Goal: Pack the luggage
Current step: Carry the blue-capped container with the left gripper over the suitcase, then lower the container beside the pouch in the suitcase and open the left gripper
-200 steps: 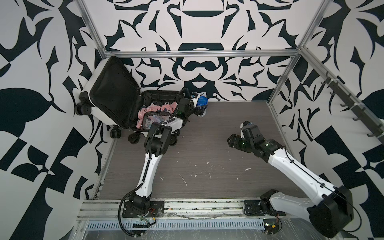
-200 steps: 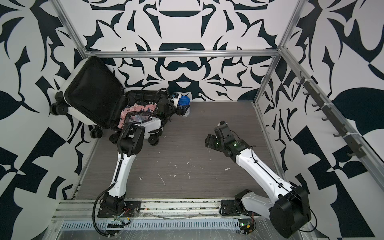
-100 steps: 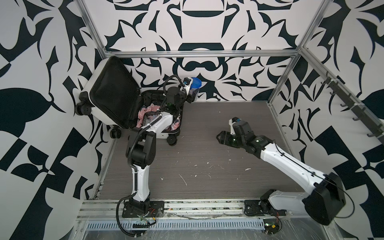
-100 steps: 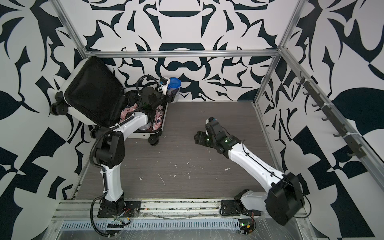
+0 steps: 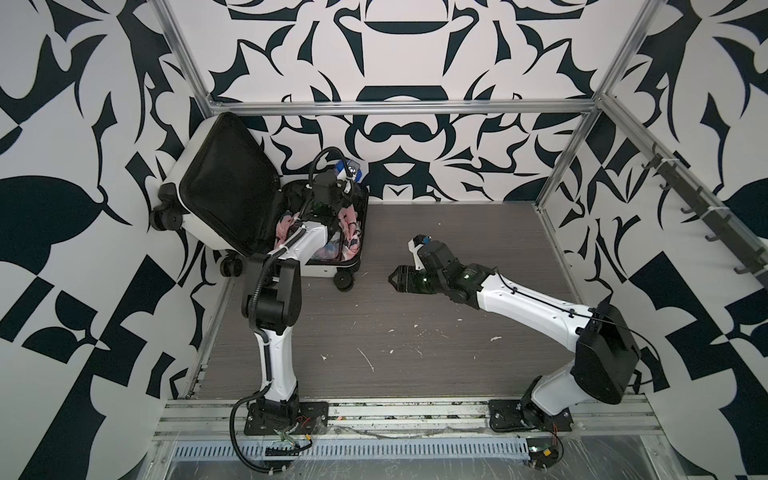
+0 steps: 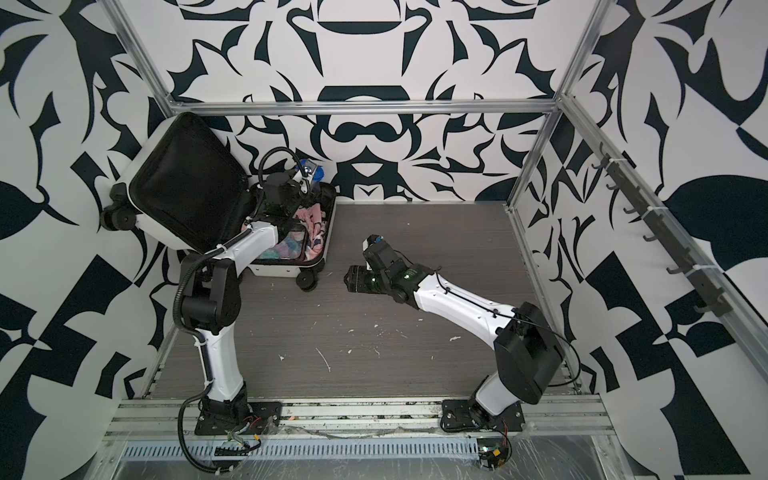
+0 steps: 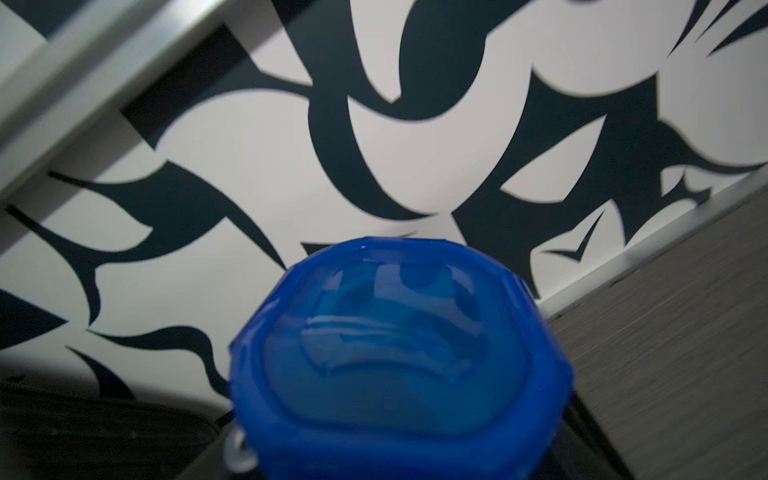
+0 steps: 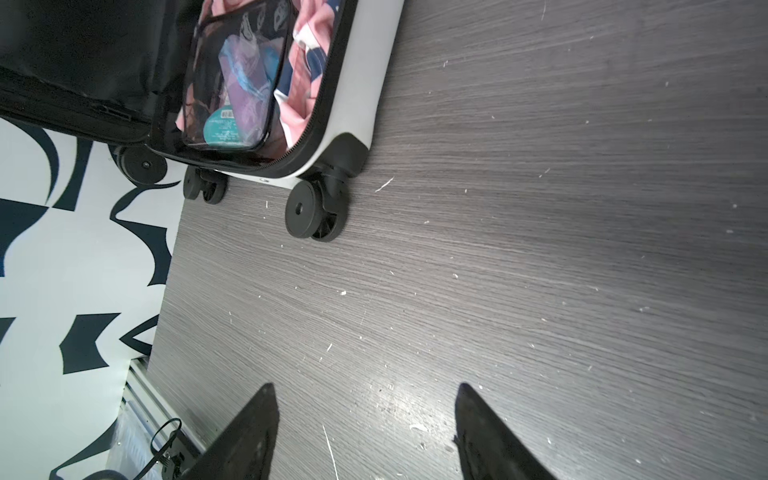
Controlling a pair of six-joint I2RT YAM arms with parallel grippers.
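1. In both top views the luggage [image 5: 228, 195] [image 6: 187, 187] lies open in the far left corner of the worktop [image 5: 436, 332] [image 6: 395, 353]. Its lid leans back toward the wall and its base lies flat with pink clothes [image 5: 351, 218] in it. My left arm [image 5: 274, 299] reaches over the base, and my left jaws grip a blue bottle [image 5: 353, 169] [image 6: 311, 170], raised above the far end of the base. I judge that I am midway through putting this bottle in.
2. In the left wrist view the blue bottle [image 7: 399, 361] fills the foreground, blurred. My jaws themselves do not show here. The next move calls for letting go of the bottle from up here, over the base.
3. In the right wrist view my right jaws are open and empty, with fingers [image 8: 245, 436] spread over bare worktop [image 8: 540, 208]. The luggage [image 8: 361, 83] lies ahead, and its nearest wheel [image 8: 313, 214] is well apart from me. A clear pouch [image 8: 237, 83] rests on the pink clothes [image 8: 305, 83] inside.
4. Back in a top view, the worktop is grey wood grain, flecked with small white scraps [image 5: 368, 361]. Black-and-white patterned walls [image 5: 399, 62] on a metal frame close it in, and a rail of hooks [image 5: 706, 224] runs along the right wall.
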